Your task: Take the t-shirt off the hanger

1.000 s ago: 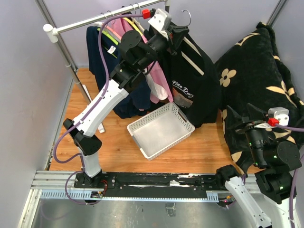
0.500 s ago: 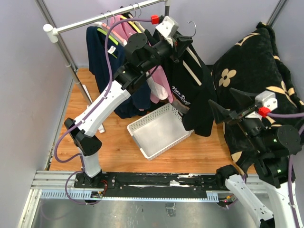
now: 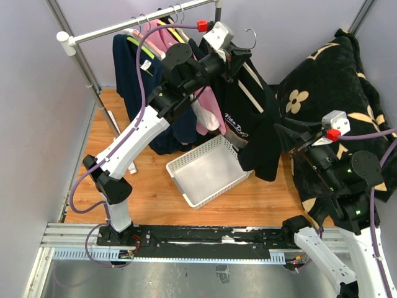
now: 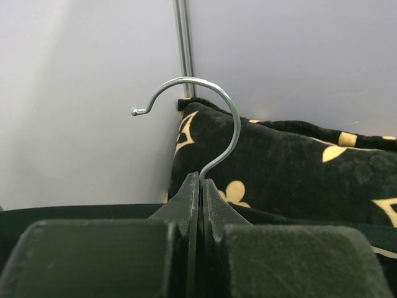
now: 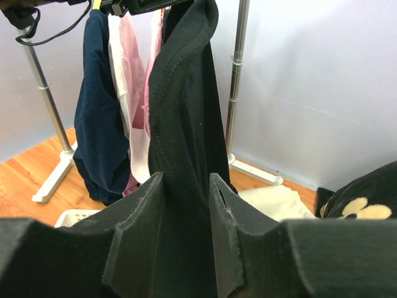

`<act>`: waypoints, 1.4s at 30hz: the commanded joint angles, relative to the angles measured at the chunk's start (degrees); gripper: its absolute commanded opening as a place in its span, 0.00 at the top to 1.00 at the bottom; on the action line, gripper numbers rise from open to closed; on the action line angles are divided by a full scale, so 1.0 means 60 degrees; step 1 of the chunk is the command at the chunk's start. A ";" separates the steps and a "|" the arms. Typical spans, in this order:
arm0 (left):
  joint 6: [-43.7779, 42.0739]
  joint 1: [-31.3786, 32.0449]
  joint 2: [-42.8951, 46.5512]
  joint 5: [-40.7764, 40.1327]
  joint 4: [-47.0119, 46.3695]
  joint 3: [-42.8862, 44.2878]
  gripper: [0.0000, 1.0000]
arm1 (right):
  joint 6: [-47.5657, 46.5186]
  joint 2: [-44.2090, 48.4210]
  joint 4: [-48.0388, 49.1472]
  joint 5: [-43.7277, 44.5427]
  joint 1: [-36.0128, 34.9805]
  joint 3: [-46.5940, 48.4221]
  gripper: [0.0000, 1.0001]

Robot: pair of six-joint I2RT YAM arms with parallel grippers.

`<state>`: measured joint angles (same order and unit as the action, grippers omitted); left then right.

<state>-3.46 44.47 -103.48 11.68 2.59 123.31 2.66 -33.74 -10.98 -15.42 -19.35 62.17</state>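
Observation:
A black t-shirt (image 3: 257, 112) with white lettering hangs from a wire hanger (image 4: 186, 78). My left gripper (image 3: 239, 56) holds the hanger up to the right of the rail. In the left wrist view that gripper (image 4: 200, 177) is shut on the hanger's wire neck just below the hook. My right gripper (image 3: 286, 138) is at the shirt's right edge. In the right wrist view the t-shirt's (image 5: 186, 93) seamed edge hangs down between the jaws of the right gripper (image 5: 186, 177). They stand about a finger's width apart on either side of the cloth.
A clothes rail (image 3: 136, 22) at the back left holds a navy garment (image 3: 133, 68) and a pink one (image 3: 208, 105). A white basket (image 3: 208, 171) sits on the wooden floor below the shirt. A black flowered cushion (image 3: 335, 81) fills the right side.
The left arm lowered the hanger and shirt slightly, then held still. The right gripper rose, moved left onto the shirt's edge, and its jaws narrowed around the fabric.

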 commanded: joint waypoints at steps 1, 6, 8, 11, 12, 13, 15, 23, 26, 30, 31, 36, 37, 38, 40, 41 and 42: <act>-0.0181 0.0045 0.0471 -0.0012 -0.0490 0.0164 1.00 | -0.0060 0.0229 -0.0022 0.0076 -0.0087 -0.0171 0.69; -0.0204 0.0045 0.0397 -0.0063 -0.0465 0.0272 1.00 | -0.0087 0.0352 -0.0151 0.0172 -0.0086 -0.0260 0.89; -0.0223 0.0045 0.0378 -0.0102 -0.0454 0.0302 0.99 | -0.0102 0.0374 -0.0204 0.0223 -0.0085 -0.0264 0.93; -0.0243 0.0048 0.0333 -0.0177 -0.0446 0.0350 1.00 | -0.0133 0.0475 -0.0286 0.0271 -0.0088 -0.0247 0.97; -0.0248 0.0045 0.0310 -0.0188 -0.0434 0.0381 0.99 | -0.0155 0.0489 -0.0316 0.0269 -0.0089 -0.0248 0.92; -0.0244 0.0045 0.0278 -0.0202 -0.0425 0.0420 0.99 | -0.0170 0.0502 -0.0346 0.0257 -0.0085 -0.0248 0.86; -0.0209 0.0045 0.0209 -0.0186 -0.0403 0.0542 0.99 | -0.0190 0.0516 -0.0436 0.0282 -0.0085 -0.0264 0.75; -0.0136 0.0045 0.0150 -0.0112 -0.0333 0.0677 1.00 | -0.0194 0.0566 -0.0442 0.0544 -0.0092 -0.0357 0.99; -0.0191 0.0045 0.0144 -0.0130 -0.0241 0.0683 1.00 | -0.0166 0.0686 -0.0335 0.0854 -0.0087 -0.0386 0.99; -0.0327 0.0045 0.0151 -0.0163 -0.0080 0.0675 1.00 | -0.0150 0.1063 -0.0123 0.1815 -0.0085 -0.0386 0.99; -0.0369 0.0045 0.0136 -0.0209 -0.0025 0.0676 0.99 | -0.0131 0.1164 -0.0063 0.2163 -0.0085 -0.0386 0.99; -0.0610 0.0045 0.0044 -0.0347 0.0118 0.0671 1.00 | -0.0069 0.1746 0.0302 0.3805 -0.0085 -0.0473 0.99; -0.0655 0.0045 0.0003 -0.0370 0.0142 0.0694 1.00 | -0.0079 0.1828 0.0343 0.4068 -0.0092 -0.0474 0.99; -0.0710 0.0045 -0.0051 -0.0389 0.0189 0.0728 0.99 | -0.0077 0.1878 0.0370 0.4303 -0.0088 -0.0474 0.99; -0.0792 0.0045 -0.0166 -0.0397 0.0311 0.0878 1.00 | -0.0071 0.1900 0.0347 0.4733 -0.0089 -0.0434 0.99; -0.0824 0.0045 -0.0228 -0.0375 0.0362 0.0940 0.99 | -0.0039 0.1885 0.0270 0.4977 -0.0085 -0.0383 0.99; -0.0841 0.0045 -0.0260 -0.0359 0.0389 0.0962 0.99 | -0.0053 0.1871 0.0251 0.5116 -0.0085 -0.0368 0.99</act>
<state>-5.89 45.21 -104.05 11.27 6.61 125.69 1.83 -23.00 -11.64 6.28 -19.35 59.59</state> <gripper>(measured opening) 0.023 0.016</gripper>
